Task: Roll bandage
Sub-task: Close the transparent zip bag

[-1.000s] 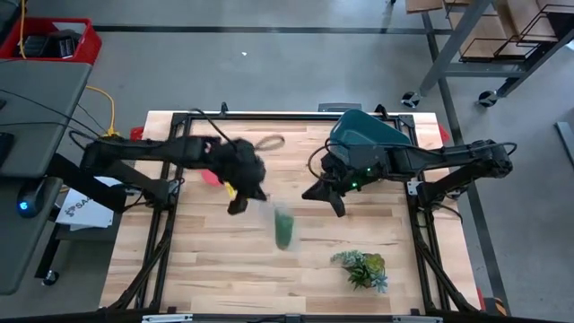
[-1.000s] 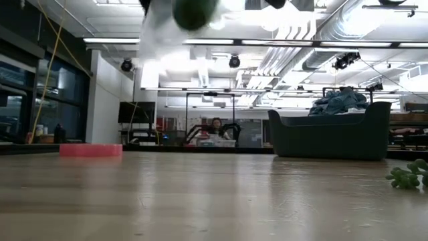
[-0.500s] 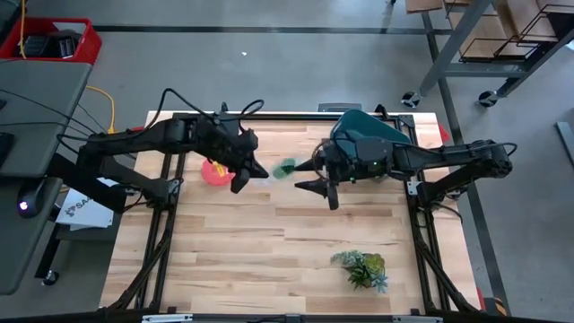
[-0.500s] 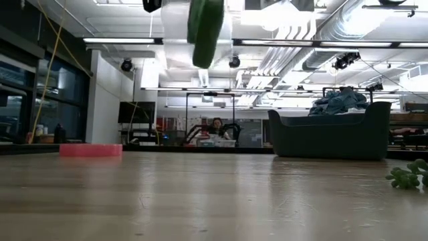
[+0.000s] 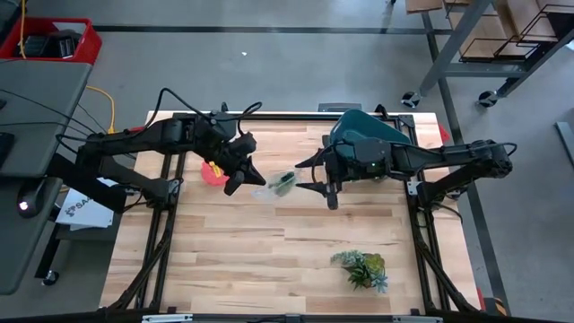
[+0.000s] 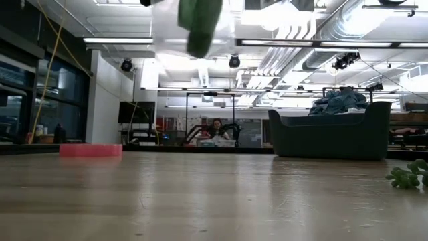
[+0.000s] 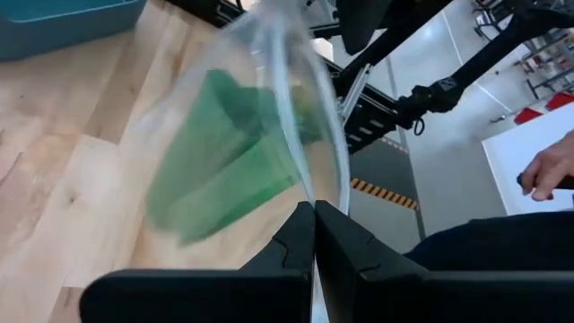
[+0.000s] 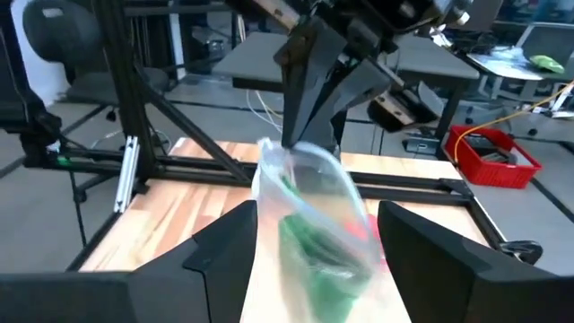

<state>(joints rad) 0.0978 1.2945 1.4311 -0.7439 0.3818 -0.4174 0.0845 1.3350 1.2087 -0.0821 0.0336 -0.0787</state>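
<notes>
The green bandage lies folded inside a clear plastic bag, high above the table's middle. It also shows in the left wrist view, the right wrist view and at the top of the low view. My left gripper is shut on the bag. My right gripper is open and empty, just right of the bag, with its fingers pointing at it. My left gripper pinches the clear bag's top edge between its two shut fingers. The fingers come slanting down from the table's left. The bag hangs below and beyond them, clear of the table, with the bandage in its lower part.
A teal tub stands at the far right and a pink dish lies below my left arm. A plant sprig lies near the front right. A person's hand shows beyond the table. There is bare wood at the front left.
My left gripper has gone toward the table's far edge with the bag. The bag hung over the table's near middle and has swung up and back; it now hangs between the two grippers, still clear of the table. My right gripper has shifted a little up and toward the table's far edge, and has opened.
</notes>
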